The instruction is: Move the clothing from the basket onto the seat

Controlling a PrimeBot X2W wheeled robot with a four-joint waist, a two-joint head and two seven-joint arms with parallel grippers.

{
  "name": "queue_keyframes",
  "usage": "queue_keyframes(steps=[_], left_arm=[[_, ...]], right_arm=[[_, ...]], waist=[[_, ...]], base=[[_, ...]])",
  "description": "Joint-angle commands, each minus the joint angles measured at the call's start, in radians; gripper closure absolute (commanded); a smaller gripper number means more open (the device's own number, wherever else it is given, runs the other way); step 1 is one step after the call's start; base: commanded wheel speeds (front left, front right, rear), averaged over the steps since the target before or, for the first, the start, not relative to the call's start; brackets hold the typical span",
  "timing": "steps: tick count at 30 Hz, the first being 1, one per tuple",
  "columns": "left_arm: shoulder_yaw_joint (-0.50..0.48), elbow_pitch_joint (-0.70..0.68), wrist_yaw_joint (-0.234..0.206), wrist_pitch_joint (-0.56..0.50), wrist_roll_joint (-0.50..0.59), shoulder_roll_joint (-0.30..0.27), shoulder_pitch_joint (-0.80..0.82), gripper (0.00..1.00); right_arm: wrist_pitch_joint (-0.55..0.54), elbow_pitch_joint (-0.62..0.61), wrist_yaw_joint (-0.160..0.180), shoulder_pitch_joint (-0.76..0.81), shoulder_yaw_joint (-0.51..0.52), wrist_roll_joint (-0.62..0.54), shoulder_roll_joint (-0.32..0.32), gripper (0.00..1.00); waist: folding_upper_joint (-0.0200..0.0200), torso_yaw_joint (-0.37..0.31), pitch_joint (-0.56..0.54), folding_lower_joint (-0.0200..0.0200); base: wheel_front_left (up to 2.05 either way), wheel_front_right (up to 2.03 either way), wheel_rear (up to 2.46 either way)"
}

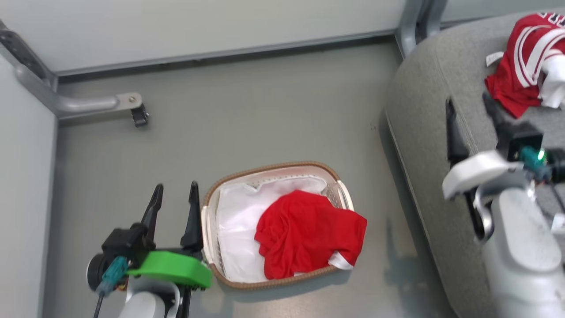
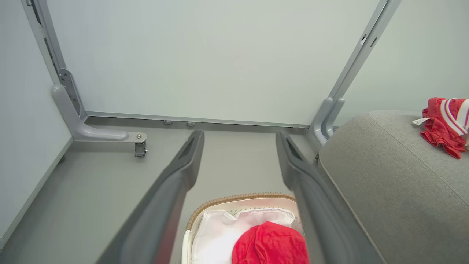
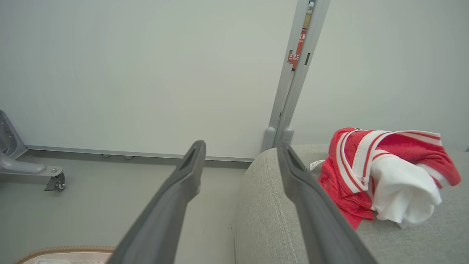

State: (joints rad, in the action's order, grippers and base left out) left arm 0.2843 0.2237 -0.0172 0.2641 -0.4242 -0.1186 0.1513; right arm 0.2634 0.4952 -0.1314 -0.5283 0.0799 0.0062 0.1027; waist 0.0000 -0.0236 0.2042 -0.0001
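Left end effector [image 1: 176, 186] (released, like right end effector [image 1: 467, 99]) hovers beside the basket [image 1: 273, 167] holding red clothing [image 1: 309, 234].

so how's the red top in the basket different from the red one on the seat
Place: the plain garment sits in the basket, spilling over its rim; the striped jersey lies on the seat. Trim: the plain garment is almost all red with a little white edging; the striped jersey carries bold white stripes and a white bunched part. Both are red and crumpled.
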Motion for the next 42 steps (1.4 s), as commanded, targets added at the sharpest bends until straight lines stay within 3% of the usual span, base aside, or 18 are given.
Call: queue_keyframes(steps=[1, 8, 15, 42], left_arm=[[-0.017, -0.006, 0.008, 0.000, 0.021, 0.007, -0.035, 0.00], [-0.094, -0.019, 0.031, 0.000, 0.050, 0.042, -0.148, 0.00], [-0.132, -0.020, 0.053, 0.000, 0.077, 0.060, -0.217, 0.00], [-0.139, -0.007, 0.061, 0.000, 0.070, 0.068, -0.240, 0.00]], right_arm=[[0.002, -0.021, 0.001, 0.054, -0.002, 0.006, -0.014, 0.00], [0.002, -0.125, 0.001, 0.243, -0.022, 0.025, -0.049, 0.00], [0.002, -0.178, 0.001, 0.361, -0.063, 0.116, -0.050, 0.00], [0.002, -0.156, 0.001, 0.410, -0.118, 0.102, -0.051, 0.00]], waist=[[0.0000, 0.041, -0.062, 0.0001], [0.0000, 0.059, -0.116, 0.0001], [0.0000, 0.063, -0.154, 0.0001], [0.0000, 0.064, -0.186, 0.0001]], base=[[0.00, 0.00, 0.00], [0.00, 0.00, 0.00], [0.00, 0.00, 0.00], [0.00, 0.00, 0.00]])
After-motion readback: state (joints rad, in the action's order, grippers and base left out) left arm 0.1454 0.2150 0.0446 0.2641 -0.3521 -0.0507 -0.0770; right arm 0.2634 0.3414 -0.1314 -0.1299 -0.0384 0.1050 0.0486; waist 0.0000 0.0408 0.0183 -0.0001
